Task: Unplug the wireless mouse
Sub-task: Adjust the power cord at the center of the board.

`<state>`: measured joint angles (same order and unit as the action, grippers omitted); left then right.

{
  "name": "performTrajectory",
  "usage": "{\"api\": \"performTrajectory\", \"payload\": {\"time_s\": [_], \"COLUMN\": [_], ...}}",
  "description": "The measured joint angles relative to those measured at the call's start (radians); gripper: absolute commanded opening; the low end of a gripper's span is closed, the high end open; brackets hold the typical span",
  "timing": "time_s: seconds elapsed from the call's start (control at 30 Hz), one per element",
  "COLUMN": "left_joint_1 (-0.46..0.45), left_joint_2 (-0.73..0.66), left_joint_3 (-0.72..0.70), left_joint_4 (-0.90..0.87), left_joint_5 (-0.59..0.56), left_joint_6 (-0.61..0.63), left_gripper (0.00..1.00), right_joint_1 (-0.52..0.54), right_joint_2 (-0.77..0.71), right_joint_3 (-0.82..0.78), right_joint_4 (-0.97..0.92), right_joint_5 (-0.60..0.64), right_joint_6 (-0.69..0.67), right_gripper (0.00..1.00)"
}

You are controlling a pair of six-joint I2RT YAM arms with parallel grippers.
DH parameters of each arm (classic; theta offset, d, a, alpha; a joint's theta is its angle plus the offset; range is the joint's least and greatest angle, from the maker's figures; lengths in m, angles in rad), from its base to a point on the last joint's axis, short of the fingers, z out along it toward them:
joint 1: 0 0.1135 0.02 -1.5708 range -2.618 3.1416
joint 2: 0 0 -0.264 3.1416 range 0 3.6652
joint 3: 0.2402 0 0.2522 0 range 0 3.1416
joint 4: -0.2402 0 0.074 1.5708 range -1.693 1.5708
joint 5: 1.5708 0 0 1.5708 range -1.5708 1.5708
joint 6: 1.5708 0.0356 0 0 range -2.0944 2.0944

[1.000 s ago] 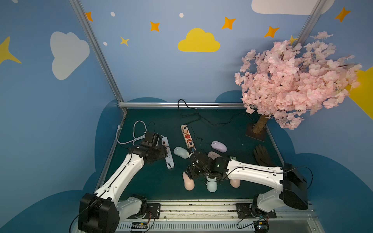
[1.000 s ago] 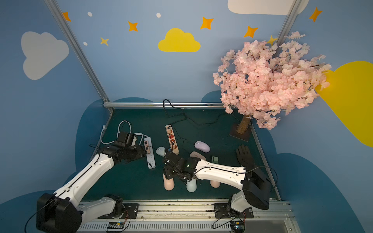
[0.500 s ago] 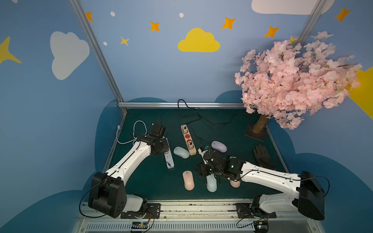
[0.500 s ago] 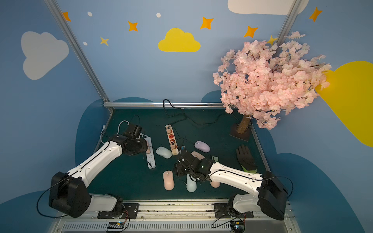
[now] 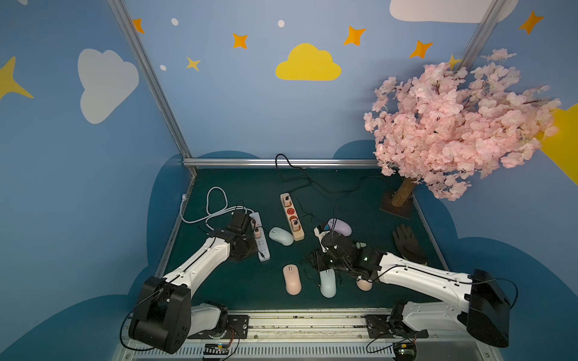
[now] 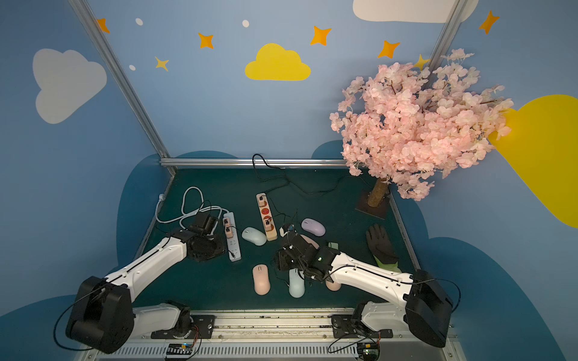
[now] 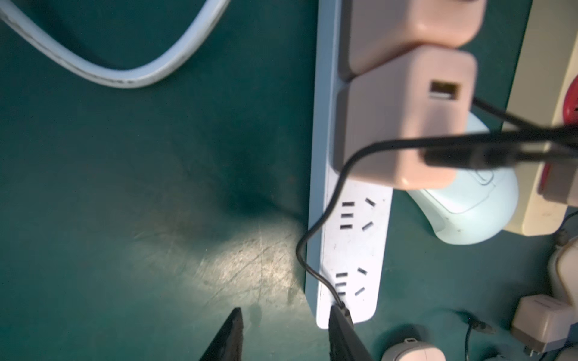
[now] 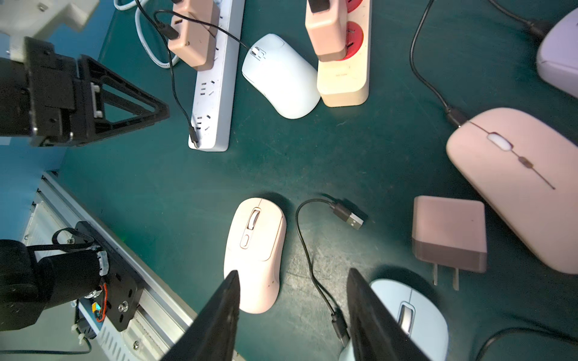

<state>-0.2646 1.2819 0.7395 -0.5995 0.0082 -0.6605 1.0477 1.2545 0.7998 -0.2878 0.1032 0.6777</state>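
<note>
The pale blue wireless mouse [image 5: 281, 236] lies flat, left of centre on the green mat [image 5: 237, 287], between the white power strip [image 5: 264, 247] and the beige power strip [image 5: 291, 215], its front toward the white one, where a thin black cable [image 8: 231, 37] reaches it from a pink charger [image 8: 190, 43] plugged into that strip.

counter [image 5: 237, 290]: we see dark green
mice: we count a pink mouse [image 5: 292, 279], a lilac mouse [image 5: 341, 227]
strips: we find a white strip [image 5: 262, 247], a cream strip [image 5: 298, 236] with red sockets
tree [image 5: 453, 131]: we see pink blossom
</note>
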Motion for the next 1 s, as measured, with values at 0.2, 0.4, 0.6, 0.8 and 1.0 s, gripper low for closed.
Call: {"api": "performTrajectory", "payload": {"time_s": [0.2, 0.4, 0.6, 0.8, 1.0], "left_joint_1": [0.071, 0.118, 0.121, 0.127, 0.148], "left_joint_2": [0.022, 0.099, 0.171, 0.163, 0.087], "left_joint_3": [-0.016, -0.016, -0.012, -0.006, 0.031], "left_joint_4": [0.117, 0.223, 0.262, 0.234, 0.135], "left_joint_5": [0.061, 0.132, 0.161, 0.119, 0.031], "left_joint_6": [-0.016, -0.013, -0.011, -0.01, -0.009], "left_gripper": [0.43, 0.37, 0.18, 0.04, 0.04], "right_joint_1": [0.0, 0.0, -0.001, -0.002, -0.005], "right_joint_2": [0.0, 0.009, 0.01, 0.01, 0.01], "right_joint_3": [0.0, -0.002, -0.003, -0.005, -0.007], "right_joint_4": [0.001, 0.008, 0.009, 0.01, 0.01], "right_joint_5": [-0.009, -0.021, -0.024, -0.024, -0.031], "right_joint_6": [0.004, 0.007, 0.014, 0.016, 0.017], "right_gripper": [0.54, 0.54, 0.54, 0.54, 0.54]}}
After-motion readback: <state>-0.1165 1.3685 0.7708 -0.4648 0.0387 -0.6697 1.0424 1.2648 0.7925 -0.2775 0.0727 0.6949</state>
